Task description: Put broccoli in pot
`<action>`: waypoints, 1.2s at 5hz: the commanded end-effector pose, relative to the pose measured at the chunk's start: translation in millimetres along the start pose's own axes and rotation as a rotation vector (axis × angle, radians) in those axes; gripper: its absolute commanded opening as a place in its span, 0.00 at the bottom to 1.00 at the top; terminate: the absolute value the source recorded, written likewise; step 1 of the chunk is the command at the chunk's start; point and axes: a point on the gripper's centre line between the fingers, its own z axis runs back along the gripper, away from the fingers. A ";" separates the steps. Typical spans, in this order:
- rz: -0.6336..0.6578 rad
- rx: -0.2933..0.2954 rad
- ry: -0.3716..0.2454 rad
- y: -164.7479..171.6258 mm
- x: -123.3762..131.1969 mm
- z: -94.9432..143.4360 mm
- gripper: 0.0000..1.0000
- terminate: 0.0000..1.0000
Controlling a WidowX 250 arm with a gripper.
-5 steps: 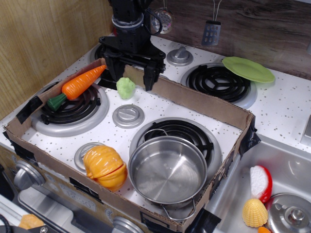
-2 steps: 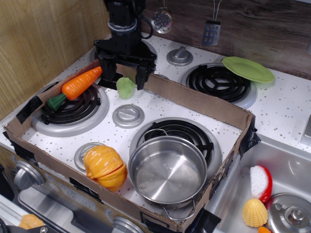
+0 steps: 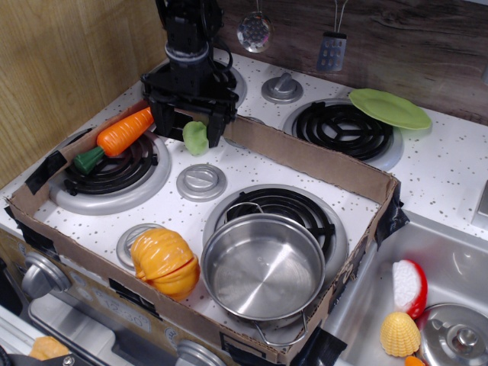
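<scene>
The broccoli (image 3: 197, 139) is a small pale-green lump on the white stovetop, near the back wall of the cardboard tray. My black gripper (image 3: 188, 130) hangs over it, open, with one finger (image 3: 162, 122) to its left and one finger (image 3: 214, 131) to its right. The fingers do not touch the broccoli as far as I can tell. The shiny steel pot (image 3: 263, 276) stands empty on the front right burner, well apart from the gripper.
An orange carrot (image 3: 122, 131) lies on the left burner, just left of the gripper. An orange squash (image 3: 165, 262) sits left of the pot. A cardboard wall (image 3: 313, 158) rings the tray. A green plate (image 3: 390, 108) lies back right. The sink at right holds a lid (image 3: 457, 341) and toy food.
My gripper has moved left and a little down, still straddling the broccoli. The broccoli, the pot and the carrot have not moved.
</scene>
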 end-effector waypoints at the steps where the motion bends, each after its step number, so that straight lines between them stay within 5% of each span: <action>1: -0.129 -0.006 -0.134 -1.5 30.2 -4.8 1.00 0.00; 2: -0.202 -0.018 -0.102 -5.6 34.8 -13.0 1.00 0.00; 3: -0.218 -0.048 -0.087 -6.5 34.5 -11.3 0.00 0.00; 5: -0.202 -0.100 -0.121 -8.8 25.1 -0.2 0.00 0.00; 6: -0.198 -0.105 -0.122 -20.0 10.7 34.1 0.00 0.00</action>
